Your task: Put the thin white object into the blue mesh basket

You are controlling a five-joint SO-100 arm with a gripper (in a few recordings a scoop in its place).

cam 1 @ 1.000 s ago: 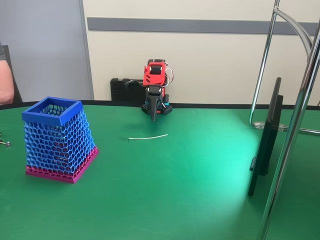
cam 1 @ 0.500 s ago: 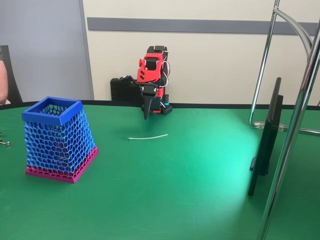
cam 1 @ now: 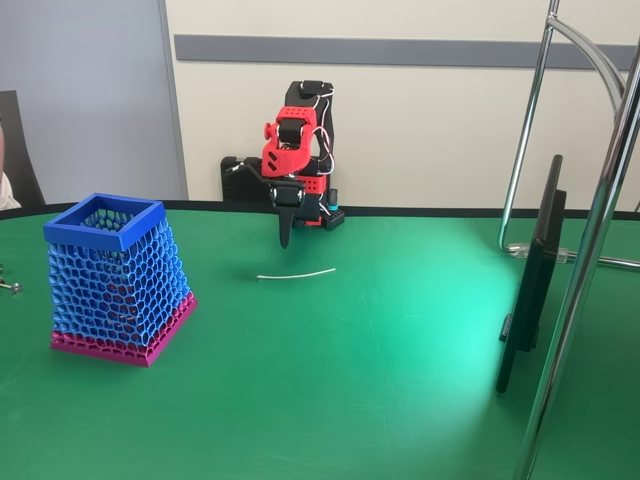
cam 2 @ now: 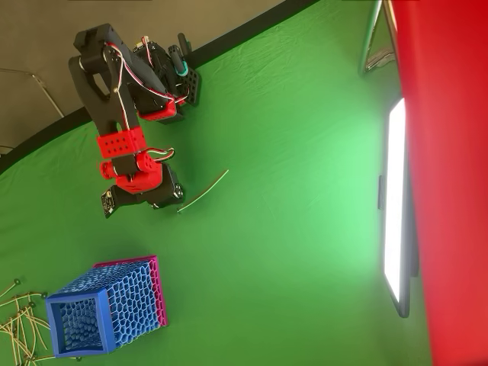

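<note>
The thin white object [cam 1: 295,273] lies flat on the green table, a slightly curved strand [cam 2: 203,191]. My red and black gripper [cam 1: 284,240] points straight down just behind the strand's left end, a little above the table, fingers together and holding nothing. In the overhead view the gripper [cam 2: 166,200] hangs right beside the strand's lower end. The blue mesh basket [cam 1: 105,222] stands upright on its magenta base at the left, well apart from the arm, and its open square rim [cam 2: 53,324] shows from above.
A dark screen [cam 1: 530,280] stands edge-on at the right beside a chrome stand [cam 1: 585,270]. A pile of thin sticks [cam 2: 15,324] lies left of the basket. A person's arm [cam 1: 5,190] shows at the left edge. Bare green table lies between strand and basket.
The arm has reached forward and swung left in the fixed view. The gripper has come from behind the strand's middle to just behind its left end. The strand and basket have not moved.
</note>
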